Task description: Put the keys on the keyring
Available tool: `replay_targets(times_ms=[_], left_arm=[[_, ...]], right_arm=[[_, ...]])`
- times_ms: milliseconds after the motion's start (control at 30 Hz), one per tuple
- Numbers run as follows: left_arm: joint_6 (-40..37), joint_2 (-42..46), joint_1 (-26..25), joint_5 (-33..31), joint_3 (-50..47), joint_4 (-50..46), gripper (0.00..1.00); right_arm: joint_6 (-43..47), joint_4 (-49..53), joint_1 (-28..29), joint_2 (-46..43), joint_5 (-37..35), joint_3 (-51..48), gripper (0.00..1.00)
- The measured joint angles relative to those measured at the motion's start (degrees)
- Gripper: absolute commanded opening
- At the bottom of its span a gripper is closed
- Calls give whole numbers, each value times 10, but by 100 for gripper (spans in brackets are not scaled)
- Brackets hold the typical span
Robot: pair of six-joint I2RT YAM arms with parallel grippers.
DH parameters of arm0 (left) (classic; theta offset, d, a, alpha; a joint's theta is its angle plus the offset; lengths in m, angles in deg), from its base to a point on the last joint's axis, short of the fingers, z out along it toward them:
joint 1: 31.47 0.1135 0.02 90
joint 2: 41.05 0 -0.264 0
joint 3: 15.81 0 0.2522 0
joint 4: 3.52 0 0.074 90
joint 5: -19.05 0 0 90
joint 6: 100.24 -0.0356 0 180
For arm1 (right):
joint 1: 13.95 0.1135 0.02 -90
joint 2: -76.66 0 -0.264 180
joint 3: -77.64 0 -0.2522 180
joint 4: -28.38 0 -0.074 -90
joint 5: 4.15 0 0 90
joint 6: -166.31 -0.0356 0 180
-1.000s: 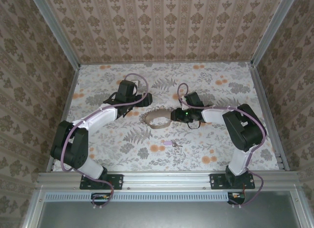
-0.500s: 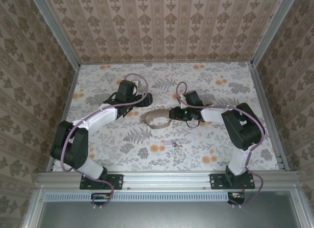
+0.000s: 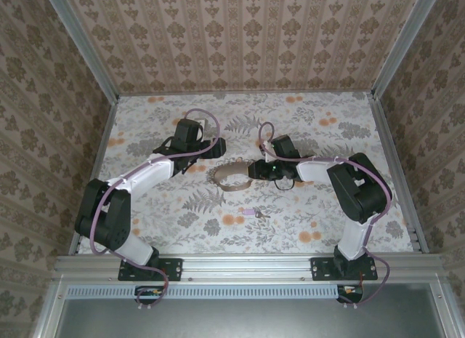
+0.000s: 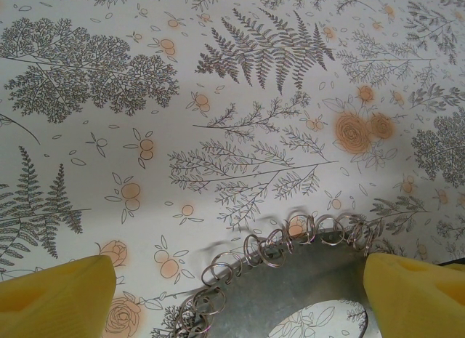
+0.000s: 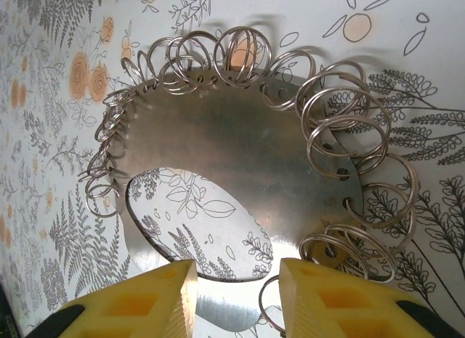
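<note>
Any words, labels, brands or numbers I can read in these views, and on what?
No readable text in any view.
keyring: bare metal plate with wire rings, no stamp visible.
key: too small to tell.
table: floral print, no lettering.

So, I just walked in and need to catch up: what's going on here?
Two robot arms are working at the keyring, a flat metal plate hung with split rings. The right gripper sits at its edge, jaws partly open; the left gripper hovers wide open beside it. The lilac key lies apart on the table, not threaded.
</note>
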Motion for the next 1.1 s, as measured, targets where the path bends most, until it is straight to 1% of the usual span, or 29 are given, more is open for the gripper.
replay_targets(times_ms=[200,433,667,1100], left_arm=[[0,0,0,0,0,0,90],[0,0,0,0,0,0,90],[4,0,0,0,0,1,90],[5,0,0,0,0,7,91]], right_arm=[[15,10,1,0,-9,-2,45],[48,45,6,0,-36,4,47],[88,84,21,0,-71,23,45],[103,107,25,0,-91,33,37]])
